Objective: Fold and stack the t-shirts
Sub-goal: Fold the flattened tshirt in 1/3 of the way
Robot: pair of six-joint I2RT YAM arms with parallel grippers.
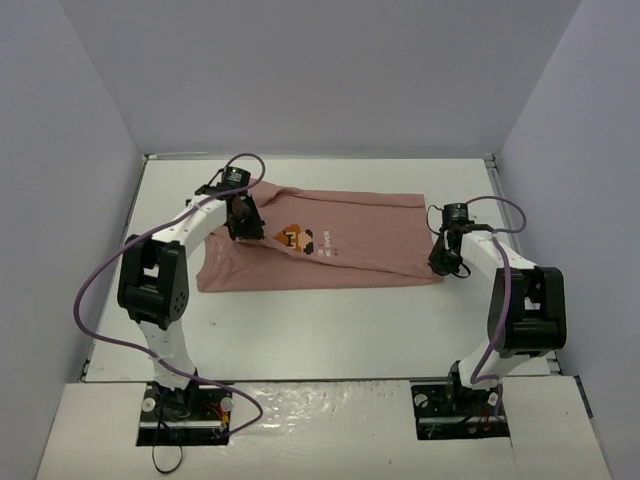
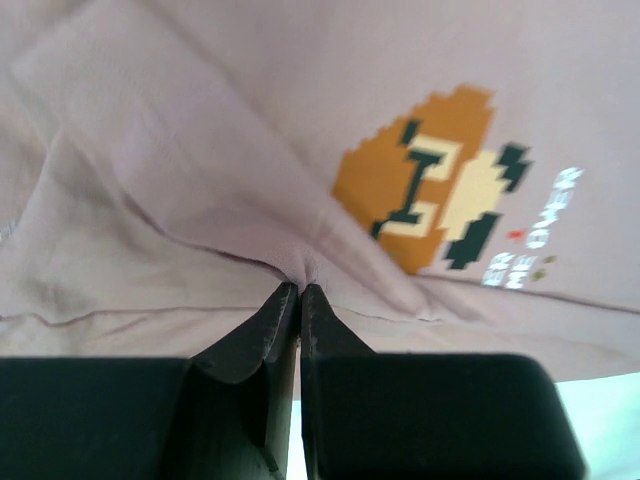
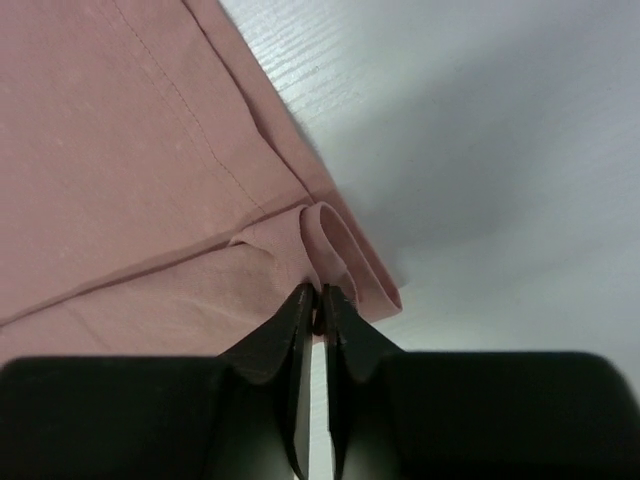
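Note:
The salmon-pink t-shirt [image 1: 350, 240] lies spread across the white table, its orange pixel graphic [image 1: 296, 238] and small text facing up. My left gripper [image 1: 245, 222] is shut on a pinch of the shirt's cloth near the graphic; in the left wrist view the jaws [image 2: 300, 290] close on a raised fold of the t-shirt [image 2: 200, 150] beside the graphic [image 2: 430, 180]. My right gripper [image 1: 443, 260] is shut on the shirt's right near corner; in the right wrist view the jaws [image 3: 318, 292] pinch the folded hem of the t-shirt [image 3: 130, 150].
The white table [image 1: 330, 330] is walled by grey panels at left, back and right. Purple cables loop from both arms, one [image 1: 95, 290] over the table's left side.

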